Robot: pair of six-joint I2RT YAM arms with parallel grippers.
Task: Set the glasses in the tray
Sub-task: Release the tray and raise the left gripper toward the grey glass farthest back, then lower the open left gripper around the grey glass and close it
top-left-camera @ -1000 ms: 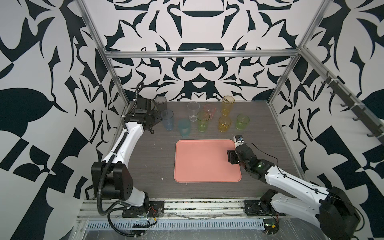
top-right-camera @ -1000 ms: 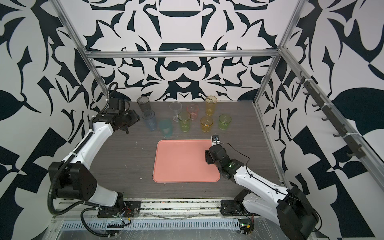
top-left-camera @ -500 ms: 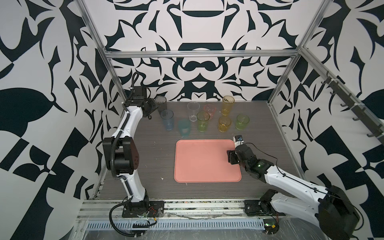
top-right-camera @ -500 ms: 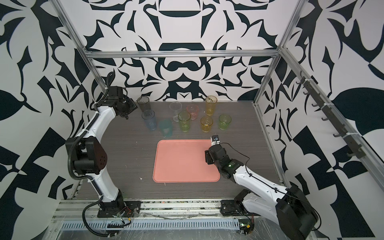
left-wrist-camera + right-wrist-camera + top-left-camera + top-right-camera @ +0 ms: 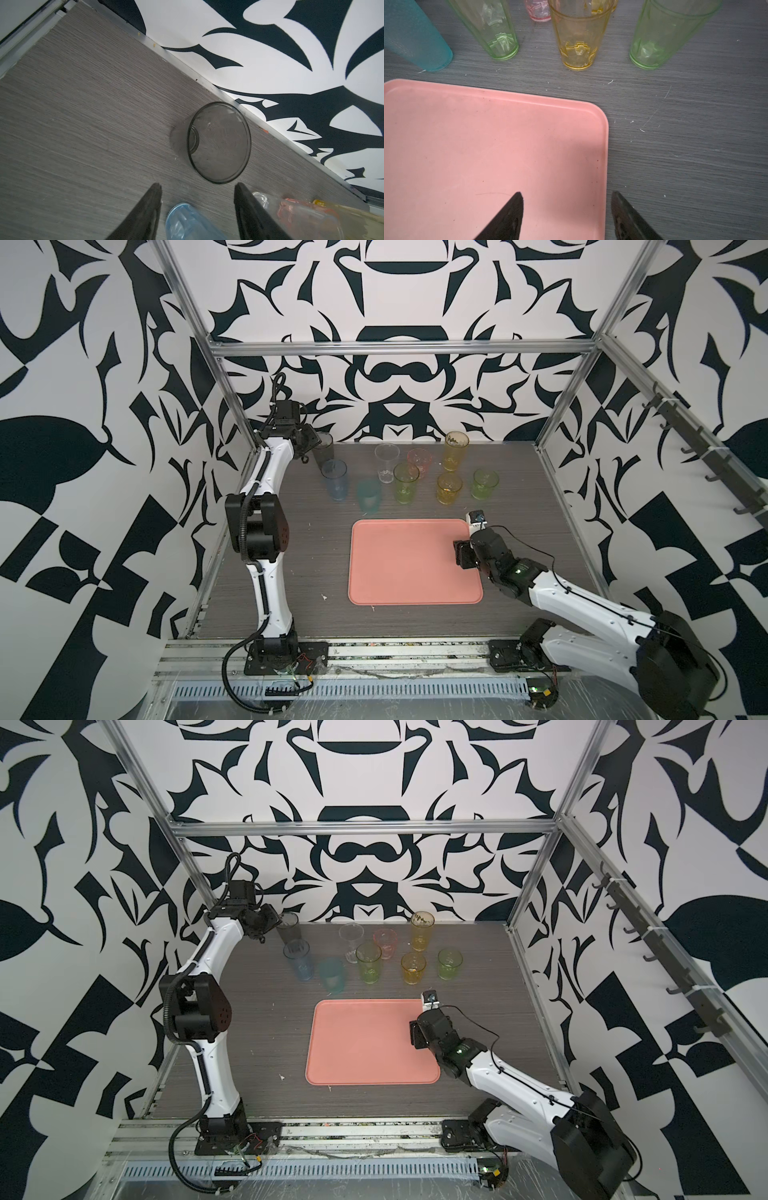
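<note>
Both gape empty: left tool by grey glass, right tool over tray edge.

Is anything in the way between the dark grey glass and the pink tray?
Yes. The blue glass and the teal glass stand on the table between the grey glass and the tray. The grey glass would probably have to be lifted over them or carried around them.

Both arms pair glossy white link shells with bulky black joint housings. The left arm has a ribbed black conduit at lower left, and small holes dot its black elbow housing. The right arm carries a thin black wire, a green indicator light and a small white camera block. The jaws are matte black, tapering to points.
</note>
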